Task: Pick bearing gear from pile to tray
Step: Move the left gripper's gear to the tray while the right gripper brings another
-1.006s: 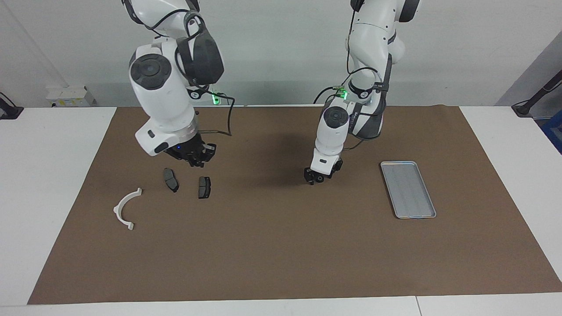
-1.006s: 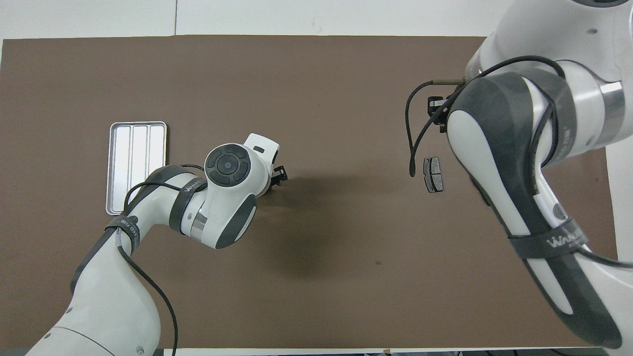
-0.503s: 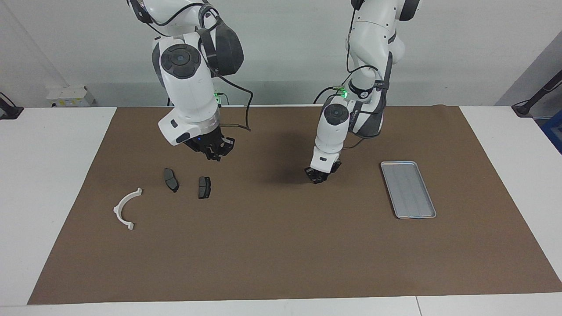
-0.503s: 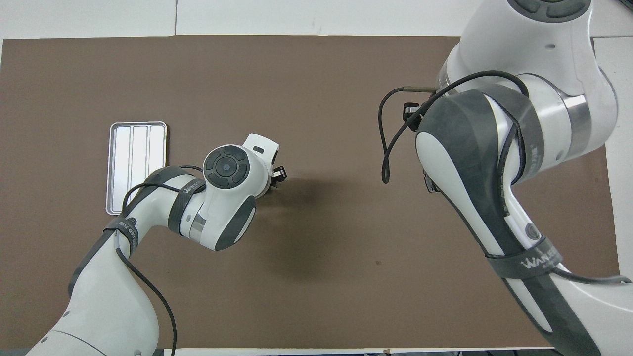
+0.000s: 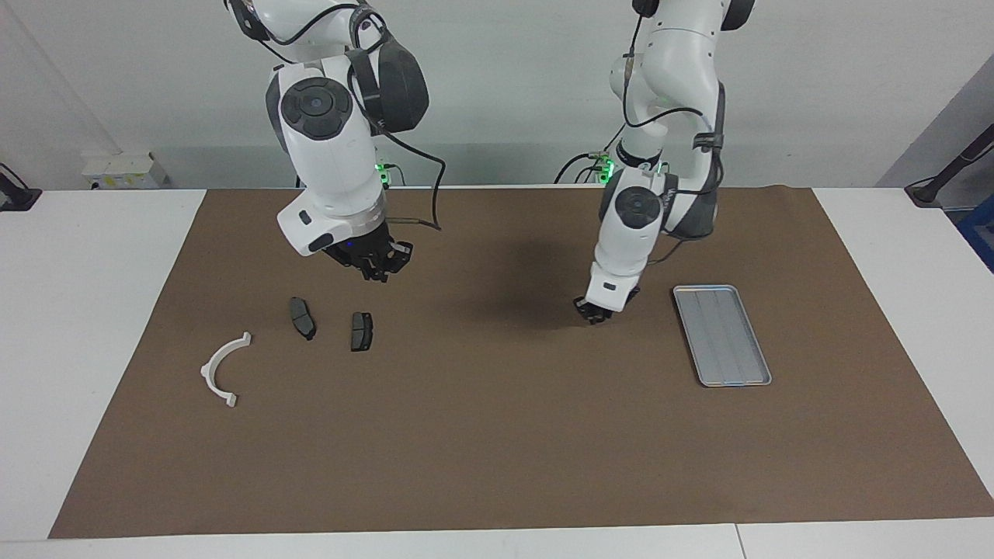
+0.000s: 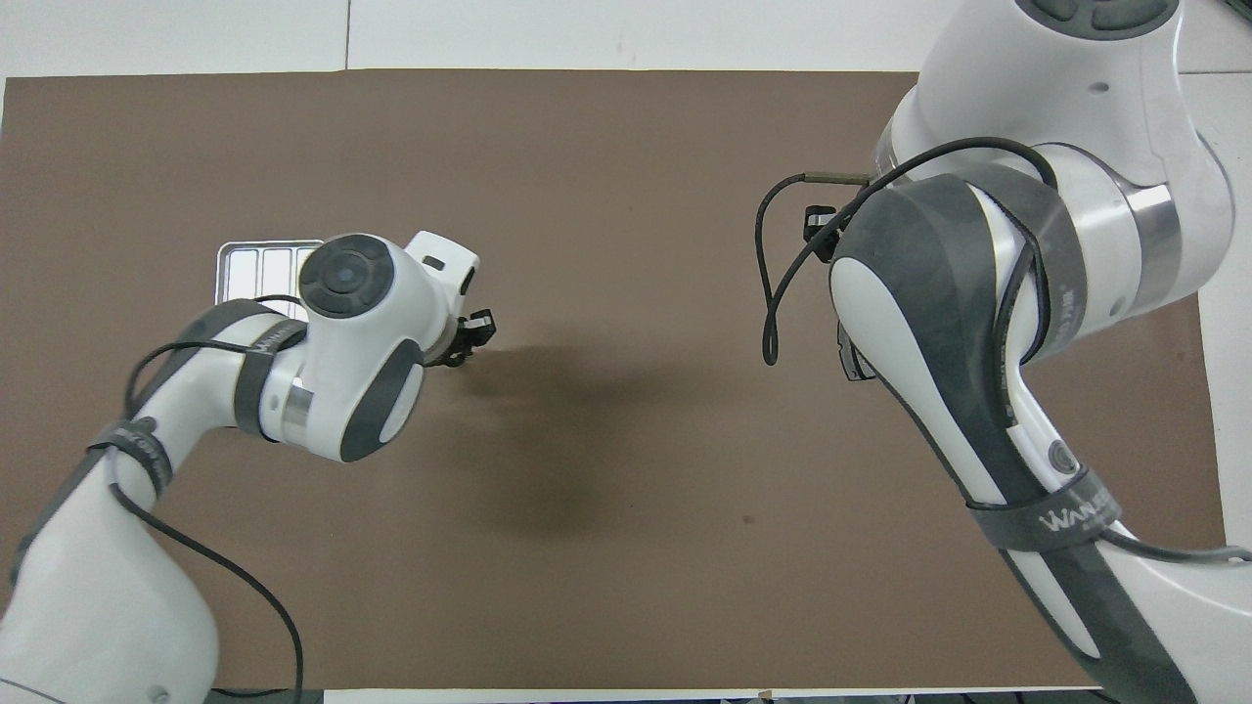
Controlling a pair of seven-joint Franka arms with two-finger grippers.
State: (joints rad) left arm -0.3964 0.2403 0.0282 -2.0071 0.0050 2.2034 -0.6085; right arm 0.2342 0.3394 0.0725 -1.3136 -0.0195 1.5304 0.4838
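**Left claw being carried toward the tray**

At the right arm's end of the surface, the white arc bracket (image 5: 205,373) and two dark plates (image 5: 302,317) (image 5: 361,331) of the pile are being left untouched. The right claw (image 5: 380,264) is being kept raised over bare mat, waiting. The left claw (image 5: 596,313) has just been shifted from mid-mat to just beside the tray (image 5: 721,335), which is lying empty. Both claws are partly open. No bearing gear is being seen; a delivery is probably being made.

text: "wanse…", partly legible | on: dark strap (image 6: 1042,518) around right arm; nothing else readable
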